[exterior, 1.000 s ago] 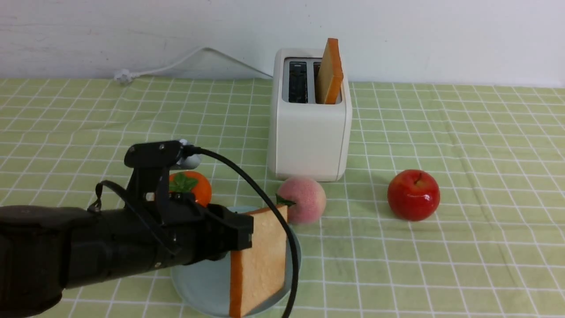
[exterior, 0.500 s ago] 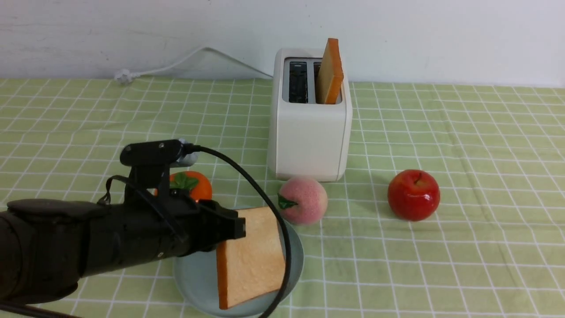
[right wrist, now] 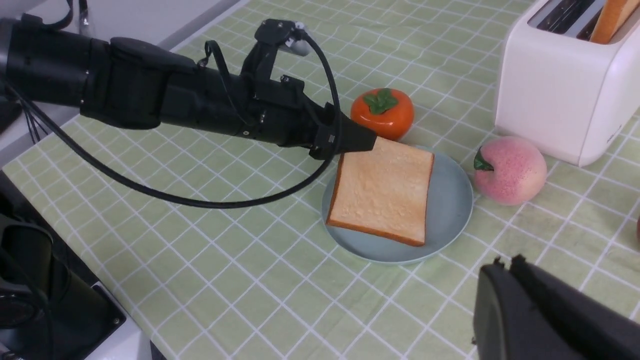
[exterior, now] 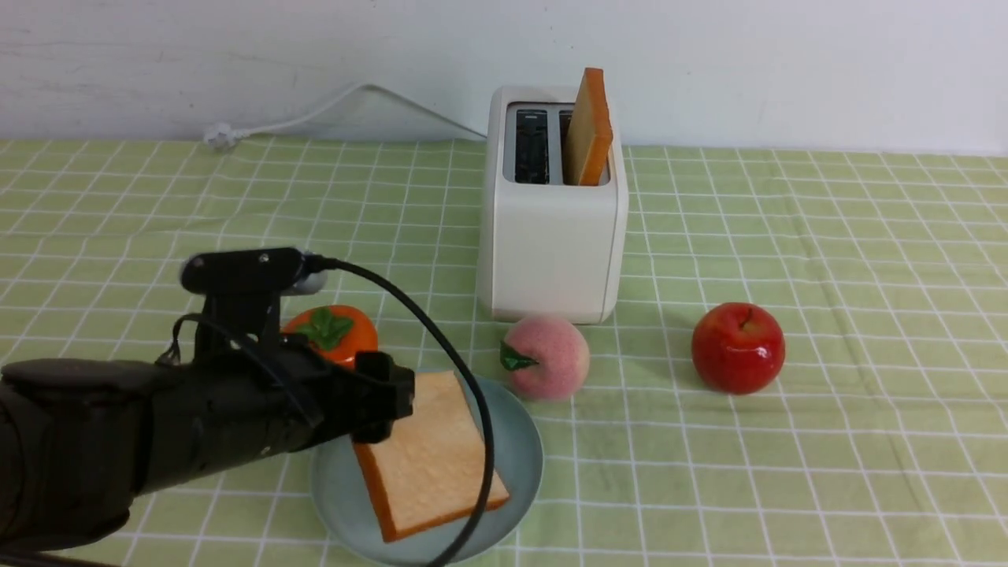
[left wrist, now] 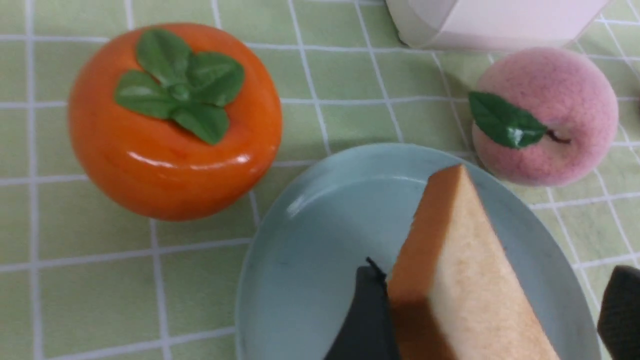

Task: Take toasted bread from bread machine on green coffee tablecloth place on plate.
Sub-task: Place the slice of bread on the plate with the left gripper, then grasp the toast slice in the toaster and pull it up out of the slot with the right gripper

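**A:** On the plate (exterior: pixel 526 461), one slice of toast (exterior: pixel 429 465) is still tilted. The left gripper (exterior: pixel 384 402) sits at the plate's edge, fingers (left wrist: pixel 367 320) spread either side of the slice's nearest corner. One finger seems to touch the crust, but nothing is pinched.

**B:** So the step is backing out?

**A:** I'd say so. Rise a little first, then draw away from the plate, so that finger doesn't drag the slice over the rim. Mind the cable (exterior: pixel 476 425) looping above the plate too.

**B:** And the right gripper (right wrist: pixel 545 310)?

**A:** Well apart from the plate, pressed together, empty.

**B:** What's in what?

**A:** The plate holds only that slice, which nearly fills it, so another would probably go on top. In the toaster (exterior: pixel 551 244), beyond the plate, one slot is empty. The second slice (exterior: pixel 592 134) stands on edge in the other, its upper part proud. The peach (exterior: pixel 547 358) and persimmon (exterior: pixel 339 335) sit on the cloth (exterior: pixel 827 472), just beside the plate's far rim.
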`<action>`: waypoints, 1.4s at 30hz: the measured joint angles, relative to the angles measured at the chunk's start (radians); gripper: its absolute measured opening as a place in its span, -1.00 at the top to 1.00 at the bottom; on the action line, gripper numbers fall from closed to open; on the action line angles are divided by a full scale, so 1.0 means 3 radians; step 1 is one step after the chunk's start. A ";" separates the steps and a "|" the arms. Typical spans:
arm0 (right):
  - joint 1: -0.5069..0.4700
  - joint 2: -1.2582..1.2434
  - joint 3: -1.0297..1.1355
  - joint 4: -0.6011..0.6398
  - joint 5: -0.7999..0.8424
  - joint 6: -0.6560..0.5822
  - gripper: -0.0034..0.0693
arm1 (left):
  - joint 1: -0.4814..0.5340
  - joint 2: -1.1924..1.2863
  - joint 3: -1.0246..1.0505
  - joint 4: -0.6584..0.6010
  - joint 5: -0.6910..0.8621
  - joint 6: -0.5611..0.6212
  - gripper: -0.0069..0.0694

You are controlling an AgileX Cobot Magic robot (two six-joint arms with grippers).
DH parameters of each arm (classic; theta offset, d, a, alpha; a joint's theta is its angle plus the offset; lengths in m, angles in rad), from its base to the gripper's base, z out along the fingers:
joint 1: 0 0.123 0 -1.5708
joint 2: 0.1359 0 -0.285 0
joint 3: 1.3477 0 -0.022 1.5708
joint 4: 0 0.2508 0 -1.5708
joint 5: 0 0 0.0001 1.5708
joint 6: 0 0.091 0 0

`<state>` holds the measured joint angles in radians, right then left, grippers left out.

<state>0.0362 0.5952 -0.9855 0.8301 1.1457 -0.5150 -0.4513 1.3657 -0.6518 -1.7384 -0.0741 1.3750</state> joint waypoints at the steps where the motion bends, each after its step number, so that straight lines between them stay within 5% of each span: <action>1: 0.0000 0.0000 0.0000 0.0000 0.0000 0.0000 0.87 | 0.0000 -0.0058 0.0000 0.0000 -0.0060 0.0027 -0.72; 8: 0.0000 0.0000 0.0000 0.0000 0.0000 0.0000 0.87 | 0.0000 -0.0669 0.0006 -0.0021 -0.0401 0.0204 -0.72; 13: 0.0000 0.0034 0.0000 0.0000 0.0000 0.0000 0.87 | 0.0000 -0.1257 0.0006 -0.0025 -0.0271 0.0199 -0.48; 19: 0.0000 0.0377 0.0000 -0.0023 -0.0054 0.0000 0.87 | 0.0000 -0.2251 0.0055 -0.0025 -0.0210 0.0170 0.70; 21: 0.0000 0.0508 0.0000 -0.0023 -0.0115 0.0000 0.87 | 0.0000 -0.2480 0.0117 -0.0025 -0.0205 0.0170 0.84; 30: 0.0096 0.1361 -0.0127 0.0043 -0.0500 -0.0111 0.90 | 0.0000 -0.3443 0.0807 -0.0023 0.0177 0.0170 0.85; 34: 0.0530 0.1882 -0.0516 -0.0034 -0.0739 -0.0111 0.91 | 0.0000 -0.3579 0.1115 0.0000 0.0459 0.0197 0.85; 42: 0.1241 0.2846 -0.1400 -0.0943 -0.1445 0.0442 0.85 | 0.0000 -0.3579 0.1214 0.0017 0.0517 0.0516 0.85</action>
<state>0.4087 1.4489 -1.4055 0.5473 0.7123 -0.3826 -0.4513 0.2920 -0.2877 -1.7331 0.0809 1.5298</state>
